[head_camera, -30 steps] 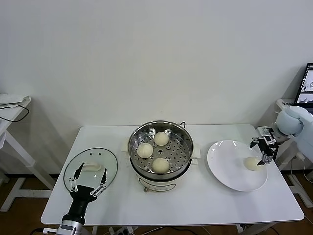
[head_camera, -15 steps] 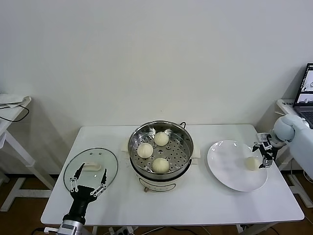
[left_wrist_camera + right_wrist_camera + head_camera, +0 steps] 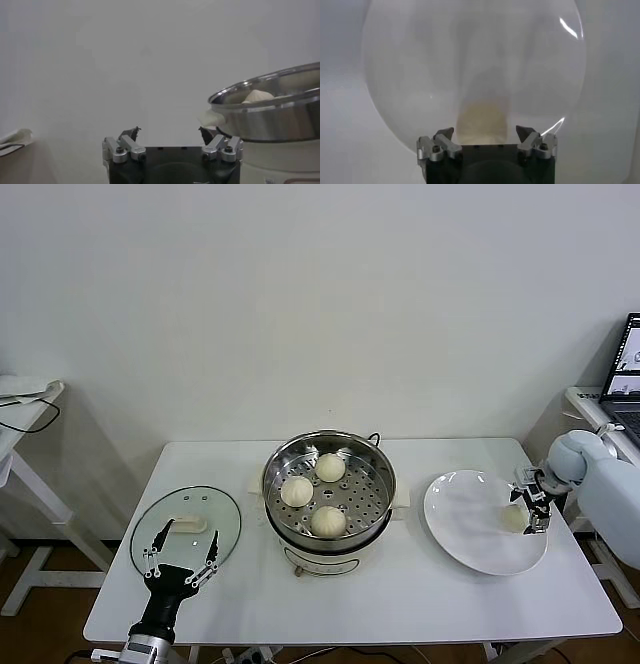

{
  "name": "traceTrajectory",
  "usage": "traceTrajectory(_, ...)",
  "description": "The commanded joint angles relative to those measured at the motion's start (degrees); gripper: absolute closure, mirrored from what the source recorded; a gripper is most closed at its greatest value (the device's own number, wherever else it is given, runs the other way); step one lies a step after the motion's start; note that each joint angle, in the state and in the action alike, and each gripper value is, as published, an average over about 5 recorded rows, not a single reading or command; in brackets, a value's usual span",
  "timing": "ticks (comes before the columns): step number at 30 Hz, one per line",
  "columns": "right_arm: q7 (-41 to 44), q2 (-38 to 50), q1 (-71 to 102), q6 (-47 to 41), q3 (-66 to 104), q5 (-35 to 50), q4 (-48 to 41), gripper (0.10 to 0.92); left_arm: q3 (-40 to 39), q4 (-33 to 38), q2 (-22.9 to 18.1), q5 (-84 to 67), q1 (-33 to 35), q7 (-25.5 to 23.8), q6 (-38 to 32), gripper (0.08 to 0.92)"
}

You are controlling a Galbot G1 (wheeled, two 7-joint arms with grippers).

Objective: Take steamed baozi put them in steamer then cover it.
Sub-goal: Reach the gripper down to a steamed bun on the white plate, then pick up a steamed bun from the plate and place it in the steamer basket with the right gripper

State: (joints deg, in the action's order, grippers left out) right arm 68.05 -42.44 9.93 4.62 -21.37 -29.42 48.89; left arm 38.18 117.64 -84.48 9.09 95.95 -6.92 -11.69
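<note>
Right gripper [image 3: 530, 506] lowered, straddling last baozi [image 3: 514, 518] on plate [image 3: 460, 529]

Lab: bare wall [image 3: 320, 304], laptop [image 3: 628, 359]

White table [image 3: 420, 604] carrying three things side by side. Glass cover [image 3: 186, 529] lying flat near its left edge, directly beyond the left claw [image 3: 180, 562], which hovers wide open over the lid's near rim. Steamer [image 3: 329, 502] standing mid-table, well off to that claw's right. White plate [image 3: 470, 524] resting toward the right edge, its far-right rim just under the open right claw [image 3: 531, 506]. Bare tabletop between plate and steamer, and along the front edge.
</note>
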Motion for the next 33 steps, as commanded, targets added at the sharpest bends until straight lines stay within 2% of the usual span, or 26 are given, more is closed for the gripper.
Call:
traceTrajectory(1, -0.5, -1.1, 0.9, 0.6, 1.6, -2.1, -1.4, 0.203, -0.1, -0.1, -0.1, 0.1, -0.1, 0.0, 0.0, 0.177)
traceTrajectory(9, -0.8, -1.4, 0.9, 0.5, 1.8, -2.5, -1.6, 0.205, -0.1, -0.3, 0.0, 0.1, -0.2, 0.0, -0.1, 0.177)
traceTrajectory(17, -0.9, -1.4, 0.9, 0.6, 1.8, -2.7, -1.7, 0.35, -0.1, -0.3, -0.1, 0.0, -0.4, 0.0, 0.0, 0.177)
traceTrajectory(24, -0.6, -0.3, 0.6, 0.2, 1.1, -1.4, 0.2, 0.364, -0.2, 0.0, -0.1, 0.0, -0.4, 0.0, 0.1, 0.177)
traceTrajectory(28, 0.5, 2.9, -1.6, -2.1, -2.7, 4.4, 4.7, 0.364, -0.3, 0.2, -0.1, 0.0, -0.4, 0.0, 0.2, 0.177)
traceTrajectory(33, 1.8, 9.8, -10.2, -8.0, -15.3, 18.9, 14.3, 0.364, -0.6, 0.7, -0.2, 0.1, -0.3, 0.2, 0.2, 0.177)
